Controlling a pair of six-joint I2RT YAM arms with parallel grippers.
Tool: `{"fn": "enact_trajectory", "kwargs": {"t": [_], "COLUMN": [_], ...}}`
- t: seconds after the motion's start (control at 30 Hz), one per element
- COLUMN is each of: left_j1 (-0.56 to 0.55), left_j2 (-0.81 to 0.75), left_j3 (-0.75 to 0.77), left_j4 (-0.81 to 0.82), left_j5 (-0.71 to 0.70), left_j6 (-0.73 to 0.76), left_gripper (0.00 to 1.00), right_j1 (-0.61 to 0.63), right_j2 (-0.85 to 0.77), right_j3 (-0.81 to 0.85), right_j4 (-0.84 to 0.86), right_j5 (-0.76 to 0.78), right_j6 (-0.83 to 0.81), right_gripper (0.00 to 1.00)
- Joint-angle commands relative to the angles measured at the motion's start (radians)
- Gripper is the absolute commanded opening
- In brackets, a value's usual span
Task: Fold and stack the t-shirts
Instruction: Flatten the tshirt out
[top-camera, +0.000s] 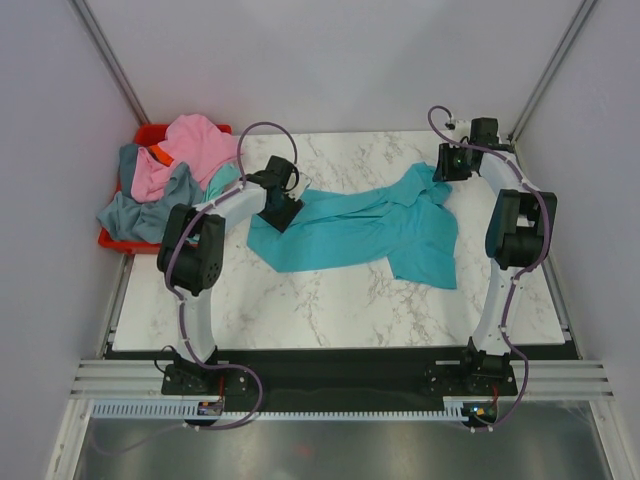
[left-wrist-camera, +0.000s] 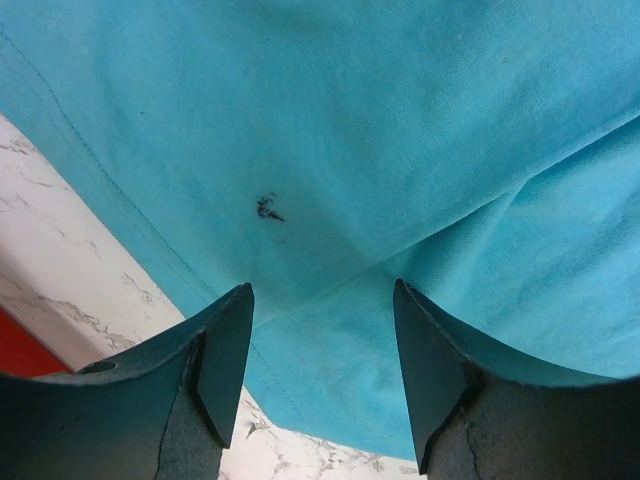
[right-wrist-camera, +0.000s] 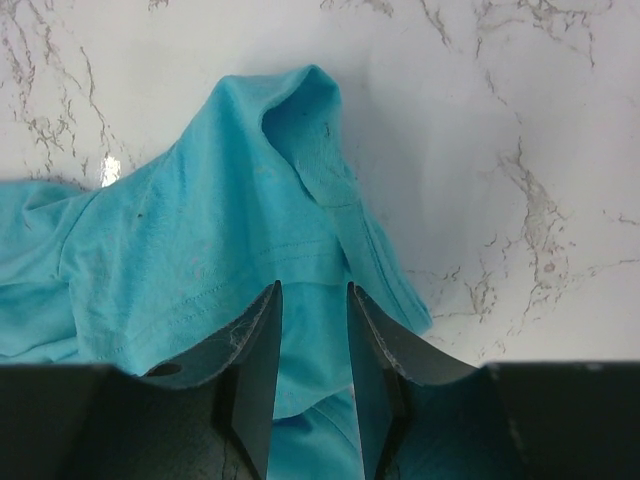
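Note:
A bright teal t-shirt (top-camera: 360, 235) lies spread and rumpled across the middle of the marble table. My left gripper (top-camera: 283, 212) is low over its left edge. In the left wrist view that gripper (left-wrist-camera: 322, 300) is part open, with flat teal cloth (left-wrist-camera: 350, 130) under and between the jaws. My right gripper (top-camera: 452, 165) is at the shirt's far right corner. In the right wrist view its jaws (right-wrist-camera: 314, 300) stand a narrow gap apart with a fold of the shirt (right-wrist-camera: 200, 250) between them, not pinched. Pink (top-camera: 190, 145) and grey-blue (top-camera: 135, 215) shirts lie heaped at the left.
The heap, with an orange patch (top-camera: 158, 155), sits in a red bin (top-camera: 115, 240) at the table's far left edge; the bin's corner shows in the left wrist view (left-wrist-camera: 20, 350). Bare marble (top-camera: 330, 300) lies in front of the shirt. Walls enclose the table's back and sides.

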Motion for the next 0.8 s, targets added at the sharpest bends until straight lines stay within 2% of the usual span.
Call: {"fn": "enact_trajectory", "kwargs": {"t": [0.0, 0.23, 0.77], "left_j1": [-0.007, -0.009, -0.024], "left_j2": [0.018, 0.018, -0.021], "left_j3": [0.045, 0.049, -0.027], "left_j4": [0.002, -0.003, 0.005], "left_j5": [-0.005, -0.004, -0.045], "left_j6": [0.002, 0.002, 0.019], "left_gripper": [0.66, 0.66, 0.66], "right_j1": [-0.005, -0.005, -0.003], "right_j2": [-0.058, -0.025, 0.097], "right_j3": [-0.013, -0.022, 0.13], "right_j4": [0.008, 0.012, 0.014], "right_j5": [-0.017, -0.011, -0.008], "right_j6": [0.01, 0.005, 0.01], "right_gripper": [0.41, 0.41, 0.41]}}
